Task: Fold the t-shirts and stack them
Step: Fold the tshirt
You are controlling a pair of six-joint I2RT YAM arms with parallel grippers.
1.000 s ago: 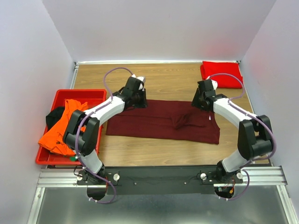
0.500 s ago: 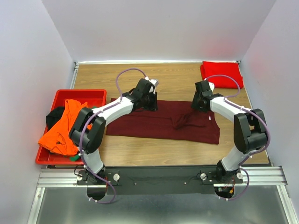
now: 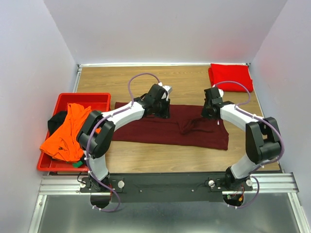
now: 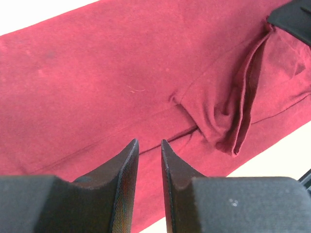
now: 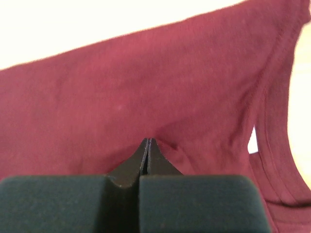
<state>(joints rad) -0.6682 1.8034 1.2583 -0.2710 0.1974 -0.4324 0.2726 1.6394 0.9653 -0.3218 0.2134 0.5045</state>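
The maroon t-shirt (image 3: pixel 155 131) lies spread, bunched centrally; red t-shirt (image 3: pixel 230 77) folded beyond.

spread t-shirt (image 3: pixel 146 128): flat on table (image 3: pixel 175 80), centre | tray (image 3: pixel 87 96): left of spread t-shirt, apart from it, heaped t-shirts (image 3: pixel 65 136) inside | folded t-shirt (image 3: pixel 230 76): behind spread t-shirt, to its right, apart from it

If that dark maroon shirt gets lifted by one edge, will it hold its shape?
Probably floppy: the maroon t-shirt puckers where the right gripper pinches it, so it would likely drape. Pushing it would probably wrinkle it, like the bunched fold mid-shirt.
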